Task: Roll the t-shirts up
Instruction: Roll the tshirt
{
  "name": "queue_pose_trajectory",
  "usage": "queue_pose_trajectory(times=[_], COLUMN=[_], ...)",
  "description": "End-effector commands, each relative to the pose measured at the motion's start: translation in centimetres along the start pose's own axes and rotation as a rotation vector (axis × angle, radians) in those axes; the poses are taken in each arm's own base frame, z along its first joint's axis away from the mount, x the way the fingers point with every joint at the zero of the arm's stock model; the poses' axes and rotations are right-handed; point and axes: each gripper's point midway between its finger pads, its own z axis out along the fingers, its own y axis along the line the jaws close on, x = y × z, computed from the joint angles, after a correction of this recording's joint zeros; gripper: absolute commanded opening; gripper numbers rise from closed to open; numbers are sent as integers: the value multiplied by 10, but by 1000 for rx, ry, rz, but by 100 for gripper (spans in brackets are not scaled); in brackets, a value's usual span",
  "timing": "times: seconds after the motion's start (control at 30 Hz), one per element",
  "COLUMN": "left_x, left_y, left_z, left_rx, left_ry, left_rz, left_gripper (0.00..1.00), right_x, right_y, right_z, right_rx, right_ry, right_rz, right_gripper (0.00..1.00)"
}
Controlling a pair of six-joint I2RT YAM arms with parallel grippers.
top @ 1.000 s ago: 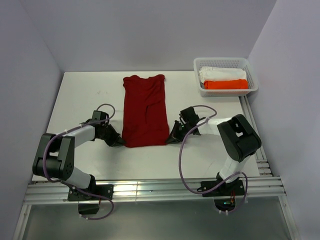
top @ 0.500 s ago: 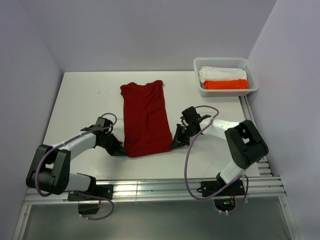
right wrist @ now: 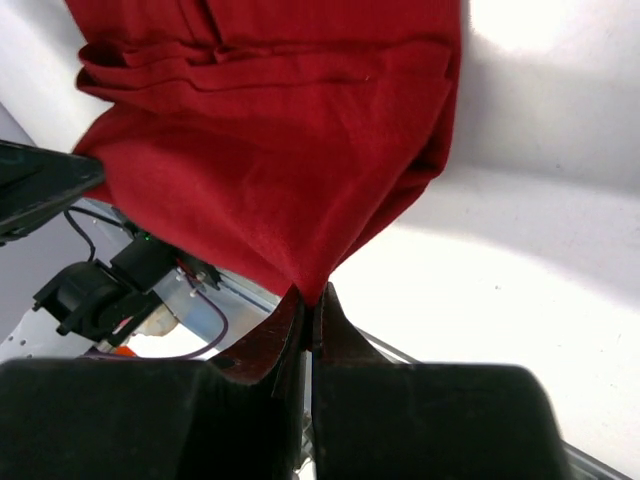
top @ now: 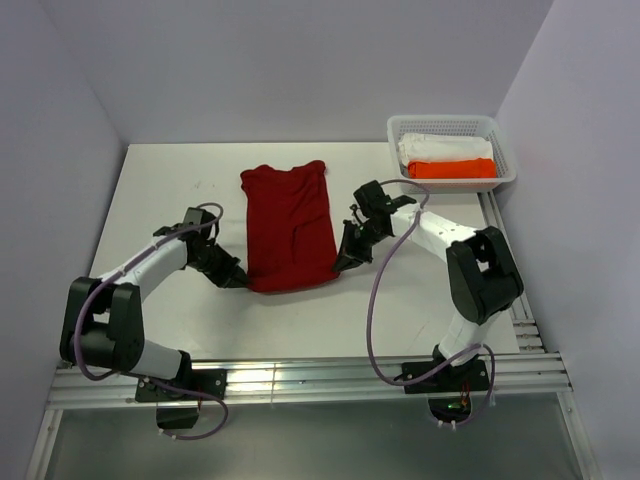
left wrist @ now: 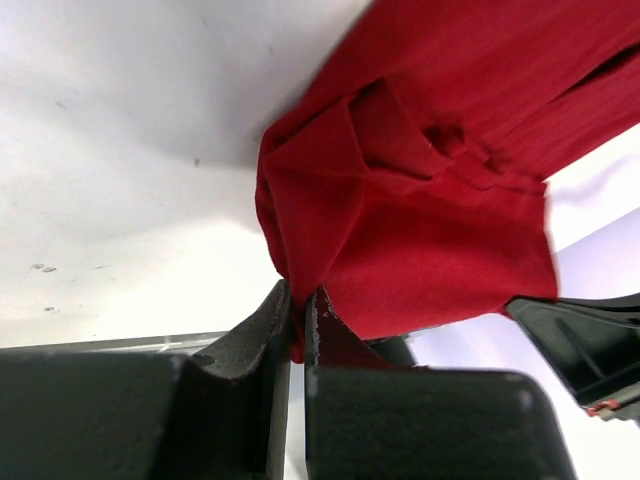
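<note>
Both my jaws are nipped down narrow on cloth. L gripper (top: 232, 275) has the near-left hem corner of the crimson t-shirt (top: 290, 225), and R gripper (top: 343, 262) has the near-right corner. In both wrist views a red fold runs right into the slit between the fingers, so each one is holding, not just touching.

The t-shirt is folded lengthwise into a narrow strip. It starts between my two sets of jaws and runs straight ahead of them across the table (top: 170, 190), neck end furthest out. The hem edge between the jaws looks bunched and a bit off the surface.

Handling, my guess: light, soft, limp, no stiffness at all. It prob won't slip out of a pinch, but it'll sag and wrinkle wherever unsupported, & the layers can shear apart. The corners are the right place to hold. Both sides need to travel together w/ mild tension across the hem, or the roll goes cone-shaped.

Room: plenty of bare table outboard of L jaws. Outboard of R jaws there's about as much before the table's edge. A white basket (top: 440, 121) w/ a white bundle (top: 445, 147) & an orange bundle (top: 452, 169) sits ahead and well outside R jaws, well apart from the strip. Not much table past the neck end before the back wall (top: 300, 70), but rolling fwd only uses the strip's own length.
</note>
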Motion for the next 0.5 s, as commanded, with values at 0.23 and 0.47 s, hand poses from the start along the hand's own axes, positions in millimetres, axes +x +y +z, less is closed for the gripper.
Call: queue_pose_trajectory(times=[0.23,0.47], left_x=[-30,-48], left_y=[-20,-42], left_z=[-11,-13], left_rx=[-34,-39], left_ry=[12,10], left_rz=[-51,-33], left_gripper=[0,0], right_x=[-32,-47], right_y=[9,17], right_z=[-12,-9], right_rx=[-21,-48], right_ry=[9,14], right_rz=[22,41], right_gripper=[0,0])
